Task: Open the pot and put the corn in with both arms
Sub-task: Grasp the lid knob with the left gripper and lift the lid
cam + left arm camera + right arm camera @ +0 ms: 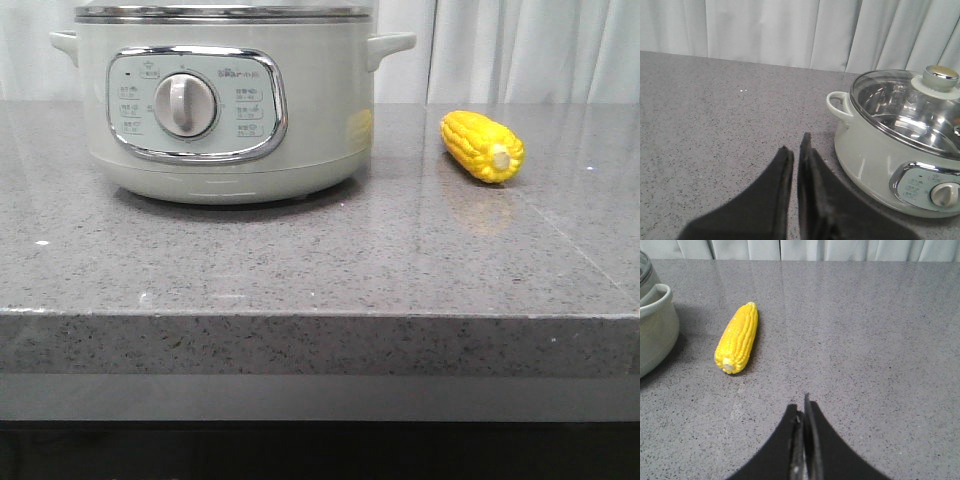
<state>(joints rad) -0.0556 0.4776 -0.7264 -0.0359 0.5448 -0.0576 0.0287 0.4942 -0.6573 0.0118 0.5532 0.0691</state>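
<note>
The pale cream-green pot (225, 100) stands at the left of the grey counter, its dial facing me. A glass lid (905, 107) with a chrome-topped knob (940, 76) covers it. The yellow corn (483, 146) lies on the counter to the pot's right, stub end toward the front edge; the right wrist view shows the corn (737, 337) beside the pot's wall (655, 330). My left gripper (795, 142) is shut and empty, short of the pot and to its left. My right gripper (801, 402) is shut and empty, short of the corn. Neither gripper shows in the front view.
The grey speckled counter (320, 260) ends in a front edge (320, 315) near the camera. A pale curtain (520, 50) hangs behind it. The pot's small side handle (838, 104) sticks out toward my left gripper.
</note>
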